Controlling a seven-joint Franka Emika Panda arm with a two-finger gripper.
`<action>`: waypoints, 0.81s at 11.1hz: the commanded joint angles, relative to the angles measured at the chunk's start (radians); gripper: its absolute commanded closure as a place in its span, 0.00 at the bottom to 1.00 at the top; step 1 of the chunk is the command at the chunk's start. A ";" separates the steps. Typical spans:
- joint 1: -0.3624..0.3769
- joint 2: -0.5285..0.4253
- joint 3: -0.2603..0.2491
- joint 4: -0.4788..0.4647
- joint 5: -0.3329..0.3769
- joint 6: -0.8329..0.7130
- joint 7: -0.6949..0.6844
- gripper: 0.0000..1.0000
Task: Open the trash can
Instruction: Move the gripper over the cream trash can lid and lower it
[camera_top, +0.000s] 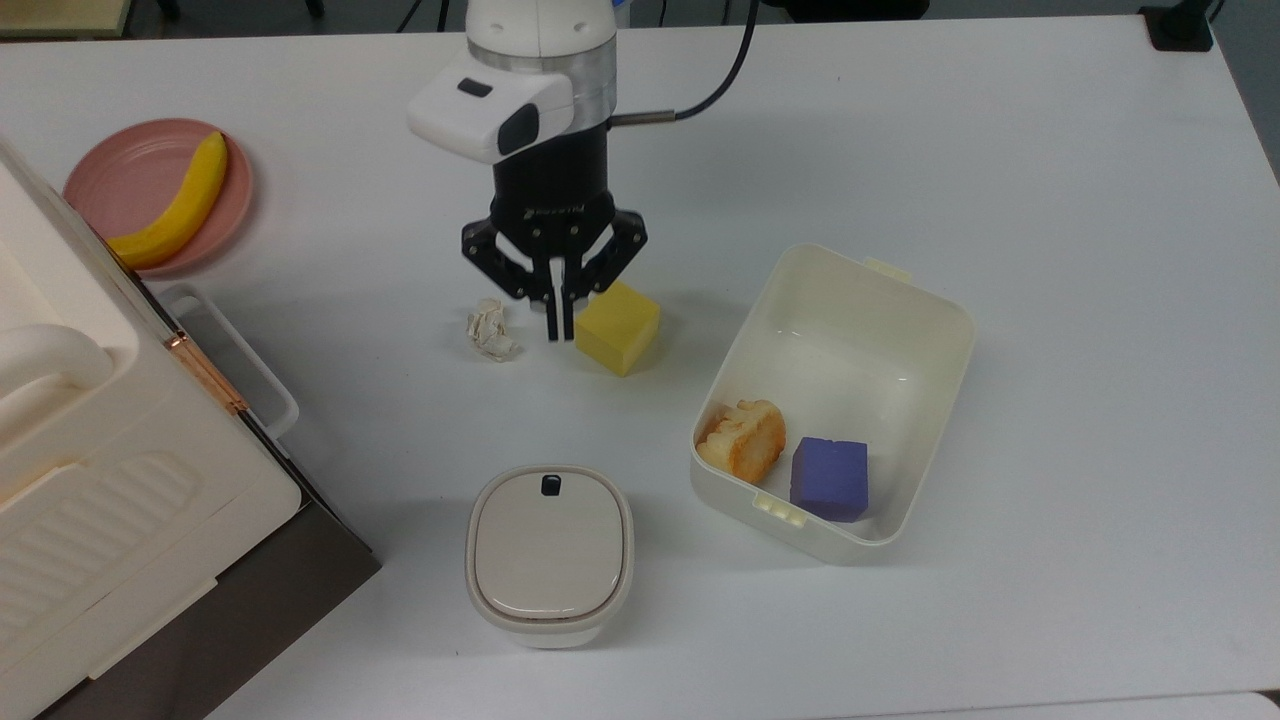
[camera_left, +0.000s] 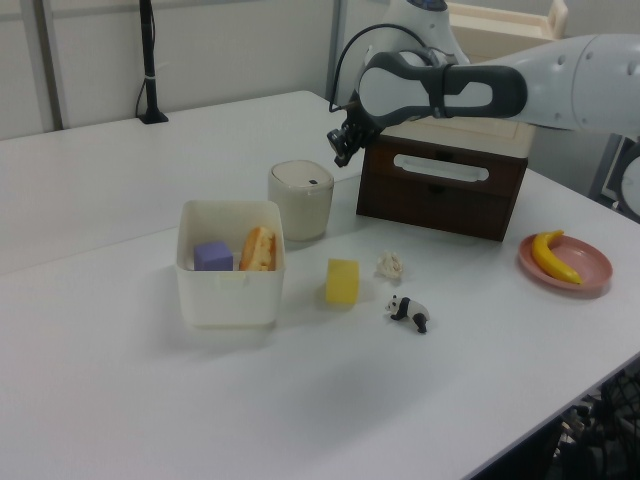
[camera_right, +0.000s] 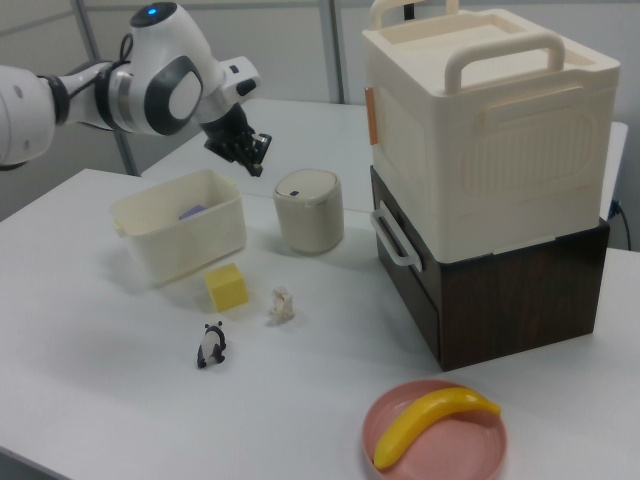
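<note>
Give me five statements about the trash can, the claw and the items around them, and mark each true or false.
1. The trash can has its lid down. True.
2. The claw is gripping the yellow cube. False: its fingers are shut on nothing, above the table.
3. The banana lies on the pink plate. True.
4. The purple cube sits on the bare table. False: it sits inside the cream tub, beside the bread piece.
5. The claw is pressing the trash can's black button. False: it is apart from the can.
</note>
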 joint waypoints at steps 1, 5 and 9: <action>-0.002 0.147 -0.025 0.148 0.006 0.049 0.059 0.91; -0.001 0.322 -0.070 0.255 -0.042 0.150 0.156 0.91; 0.024 0.370 -0.082 0.265 -0.094 0.163 0.213 0.91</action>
